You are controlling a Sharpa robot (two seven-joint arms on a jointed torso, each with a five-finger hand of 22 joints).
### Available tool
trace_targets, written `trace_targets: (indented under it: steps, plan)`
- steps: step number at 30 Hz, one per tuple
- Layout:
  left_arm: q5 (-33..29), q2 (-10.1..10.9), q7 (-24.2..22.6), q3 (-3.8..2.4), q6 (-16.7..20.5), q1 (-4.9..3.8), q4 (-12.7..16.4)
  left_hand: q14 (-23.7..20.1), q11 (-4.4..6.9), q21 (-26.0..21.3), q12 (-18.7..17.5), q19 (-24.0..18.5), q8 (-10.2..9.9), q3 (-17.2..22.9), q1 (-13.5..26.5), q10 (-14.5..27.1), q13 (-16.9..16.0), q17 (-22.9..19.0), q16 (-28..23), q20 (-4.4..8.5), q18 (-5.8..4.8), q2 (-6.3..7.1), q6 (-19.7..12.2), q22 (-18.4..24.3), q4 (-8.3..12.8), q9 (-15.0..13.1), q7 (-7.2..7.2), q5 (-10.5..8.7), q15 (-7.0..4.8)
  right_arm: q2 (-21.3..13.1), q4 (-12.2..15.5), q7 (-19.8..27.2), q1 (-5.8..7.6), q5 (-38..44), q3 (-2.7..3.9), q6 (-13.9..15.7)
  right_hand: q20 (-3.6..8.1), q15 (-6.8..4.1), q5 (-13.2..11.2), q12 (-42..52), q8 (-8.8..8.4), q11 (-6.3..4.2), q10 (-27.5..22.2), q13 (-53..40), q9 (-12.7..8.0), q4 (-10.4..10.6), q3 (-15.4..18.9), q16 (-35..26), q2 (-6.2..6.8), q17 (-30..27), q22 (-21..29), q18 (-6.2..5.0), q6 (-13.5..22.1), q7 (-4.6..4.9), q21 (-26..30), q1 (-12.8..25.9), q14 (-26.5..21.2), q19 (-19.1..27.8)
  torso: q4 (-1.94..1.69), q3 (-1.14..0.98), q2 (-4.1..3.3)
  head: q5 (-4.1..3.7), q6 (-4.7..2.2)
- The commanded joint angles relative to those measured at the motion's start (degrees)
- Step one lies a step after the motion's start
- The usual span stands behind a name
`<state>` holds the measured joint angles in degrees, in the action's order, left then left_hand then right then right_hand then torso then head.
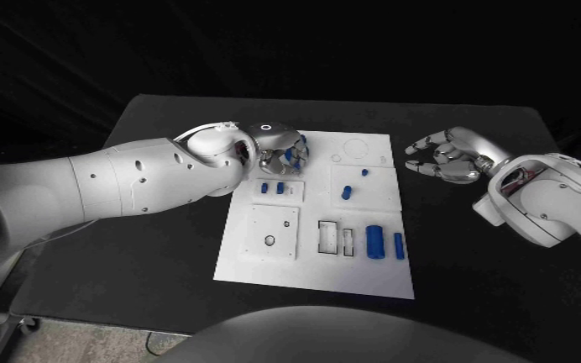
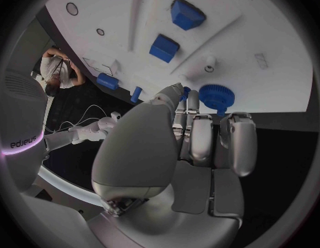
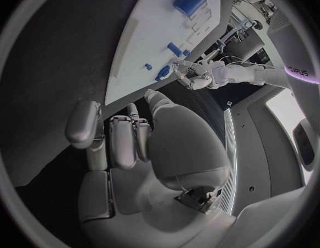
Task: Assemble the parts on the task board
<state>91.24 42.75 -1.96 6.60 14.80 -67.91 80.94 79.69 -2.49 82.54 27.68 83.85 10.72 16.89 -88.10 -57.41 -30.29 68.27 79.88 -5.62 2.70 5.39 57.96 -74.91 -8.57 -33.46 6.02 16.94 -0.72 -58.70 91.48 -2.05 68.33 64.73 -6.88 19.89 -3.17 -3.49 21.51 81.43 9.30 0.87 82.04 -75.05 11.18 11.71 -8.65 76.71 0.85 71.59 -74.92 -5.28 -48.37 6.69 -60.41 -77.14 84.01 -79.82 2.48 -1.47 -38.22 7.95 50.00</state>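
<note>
The white task board [image 1: 273,266] lies in the middle of the black table. My left hand [image 1: 281,151] hovers over its far left corner, fingertips pinching a small blue piece close above the board, beside a round blue toothed part [image 2: 216,96]. Two small blue pieces [image 1: 273,186] sit just in front of that hand, and show as blocks [image 2: 164,48] in the left wrist view. Another blue piece [image 1: 347,192] stands mid-board, and two blue cylinders [image 1: 386,243] lie near the front right. My right hand [image 1: 446,155] hangs over the table beside the board's far right edge, fingers loosely curled and apart, holding nothing.
Rectangular slots [image 1: 328,237] and a raised square plate [image 1: 271,231] take up the board's near half. Black table [image 1: 484,279] stretches to the right and front of the board. The right wrist view shows the board [image 3: 146,38] and my left hand [image 3: 193,77] beyond it.
</note>
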Motion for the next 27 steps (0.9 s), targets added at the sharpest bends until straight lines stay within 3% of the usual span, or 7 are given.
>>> trace_targets:
  steps: [1,4,7,11,13,19,27]
  plan:
    - [-0.05,1.19,0.27,-0.16,2.05,-1.36,1.79,-0.08,-0.06,-0.43,-0.61,-0.1,-0.36,0.44,0.08,-0.46,0.35,-0.34,-0.27,0.04,-0.52,0.54,0.32,-12.2,-0.1,0.16,0.17,-0.3,-0.03,0.13,0.03,0.32,-0.05,-0.12,0.01,-0.35,-0.04,0.49,0.24,-0.33,0.09,0.04,-0.54,-3.41,-0.11,-0.04,-0.28,-0.36,0.41,-0.2,-5.57,-0.61,-0.33,-0.02,0.53,-0.02,1.41,0.29,-0.08,-0.05,-0.04,-0.01,0.0]
    - [-0.41,2.59,1.15,-0.2,1.79,-2.35,3.34,-0.39,-0.06,-0.74,-1.04,-0.35,-0.52,0.57,0.03,-0.55,0.65,-0.87,-0.55,0.01,-0.44,0.66,0.27,-12.09,0.0,0.33,0.12,-0.41,-0.02,0.27,0.03,0.35,-0.05,-0.31,0.01,-0.83,-0.04,0.5,0.24,-0.34,0.09,0.05,-0.55,-3.4,-0.11,-0.04,-0.29,-0.37,0.41,-0.21,-5.56,-0.61,-0.34,-0.02,0.55,-0.02,1.41,0.3,-0.14,-0.1,-0.03,0.2,0.0]
    - [-0.57,3.54,1.79,-0.19,0.4,-2.76,4.25,-0.52,-0.06,-0.91,-1.31,-0.48,-0.64,0.74,-0.14,-0.63,0.84,-1.05,-0.66,0.0,-0.4,0.67,0.25,-12.04,0.18,0.44,0.14,-0.34,-0.02,0.44,-0.07,0.38,-0.04,-0.55,0.01,-1.25,-0.05,0.5,0.24,-0.37,0.08,0.05,-0.58,-3.36,-0.11,-0.05,-0.3,-0.42,0.42,-0.27,-5.56,-0.61,-0.34,-0.02,0.57,-0.03,1.39,0.3,-0.1,-0.13,-0.01,0.21,0.0]
    - [-0.55,4.6,2.58,-0.08,-1.48,-2.92,5.1,-0.87,-0.13,-1.27,-1.72,-0.78,-0.76,0.87,-0.09,-0.58,1.09,-1.57,-0.94,-0.03,-0.31,0.64,0.25,-11.92,0.2,0.58,0.17,-0.63,0.03,0.63,-0.35,0.52,-0.05,-0.79,0.01,-1.6,-0.05,0.5,0.24,-0.37,0.08,0.05,-0.58,-3.36,-0.11,-0.05,-0.3,-0.42,0.42,-0.27,-5.56,-0.61,-0.34,-0.02,0.57,-0.03,1.39,0.3,-0.27,0.08,-0.08,0.01,0.0]
    - [-0.55,5.07,2.76,0.01,-1.78,-2.8,5.34,-0.99,-0.16,-1.35,-1.89,-0.85,-0.8,0.9,-0.06,-0.52,1.18,-1.73,-1.03,-0.04,-0.3,0.65,0.26,-11.89,0.21,0.63,0.17,-0.73,0.05,0.72,-0.5,0.54,-0.05,-0.87,0.01,-1.81,-0.05,0.51,0.24,-0.42,0.07,0.05,-0.63,-3.31,-0.12,-0.05,-0.31,-0.46,0.43,-0.33,-5.52,-0.64,-0.33,-0.01,0.72,-0.03,1.37,0.35,-0.13,0.06,0.01,0.25,0.0]
    - [-0.23,5.84,3.18,0.22,-1.96,-2.24,5.5,-1.28,-0.26,-1.51,-2.58,-0.99,-0.96,0.98,0.13,-0.29,1.6,-2.11,-1.23,-0.1,-0.27,0.71,0.27,-11.85,0.18,0.81,0.17,-0.98,0.13,0.82,-0.73,0.51,-0.22,-0.97,0.01,-2.34,-0.06,0.52,0.24,-0.47,0.05,0.06,-0.68,-3.24,-0.15,-0.07,-0.35,-0.53,0.43,-0.41,-5.49,-0.66,-0.31,0.0,0.82,-0.07,1.33,0.39,-0.22,0.08,0.13,0.29,0.0]
    - [1.93,5.11,3.8,0.3,-0.97,-0.42,4.35,-1.36,-0.3,-1.3,-2.93,-0.83,-1.03,0.95,0.32,-0.29,1.84,-2.2,-1.27,-0.13,-0.33,0.86,0.29,-11.93,0.14,0.91,0.16,-1.05,0.17,1.08,-1.14,0.65,-0.6,-1.19,0.01,-2.92,-0.09,0.56,0.25,-0.66,-0.02,0.1,-0.88,-3.02,-0.21,-0.11,-0.49,-0.76,0.43,-0.7,-5.36,-0.73,-0.26,0.04,1.29,-0.15,1.22,0.57,-0.14,0.13,0.15,0.27,0.0]
